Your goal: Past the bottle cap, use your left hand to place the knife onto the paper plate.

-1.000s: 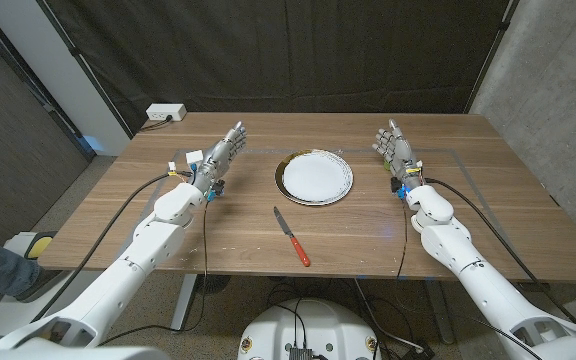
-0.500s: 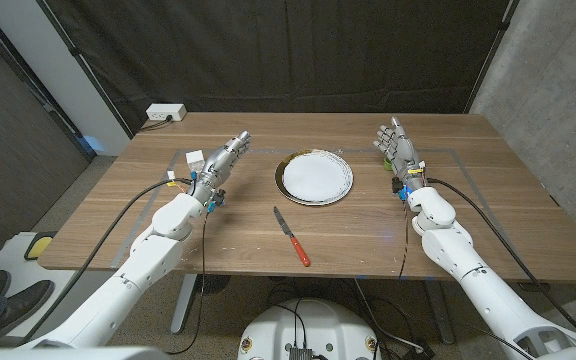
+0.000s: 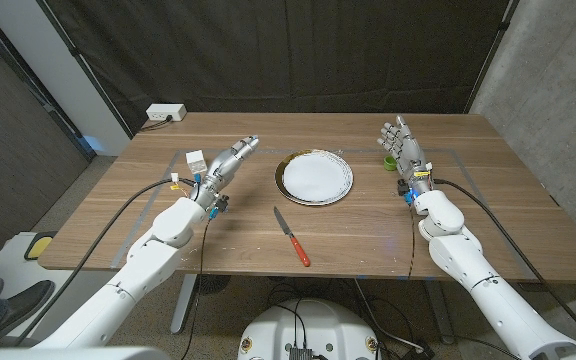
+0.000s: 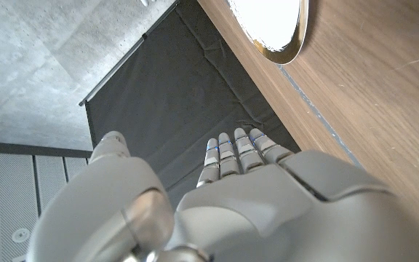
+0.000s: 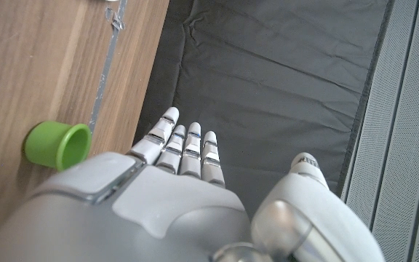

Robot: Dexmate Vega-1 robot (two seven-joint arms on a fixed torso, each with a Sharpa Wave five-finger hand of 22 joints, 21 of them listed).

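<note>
The knife (image 3: 291, 236) (red handle toward the robot) is lying on the table (image 3: 508, 200), just in front of the paper plate (image 3: 315, 177). The left hand (image 3: 230, 163) is hovering left of the plate, fingers straight and grasping nothing. The right hand (image 3: 405, 150) is standing with fingers released beside the green bottle cap (image 5: 57, 145).

Seen from the robot's head, a fixed camera looks steeply down over both arms at the whole desk (image 3: 268, 225), a dark curtain (image 3: 298, 55) behind it. The left wrist camera sits close behind the left hand (image 4: 217, 211), looking along its palm toward that curtain, the view turned over; it shares with the head view the paper plate (image 4: 271, 25) and the desk's far edge. The right wrist camera, equally close behind the right hand (image 5: 158, 204), shares the green bottle cap (image 5: 57, 145), the desk and curtain.
</note>
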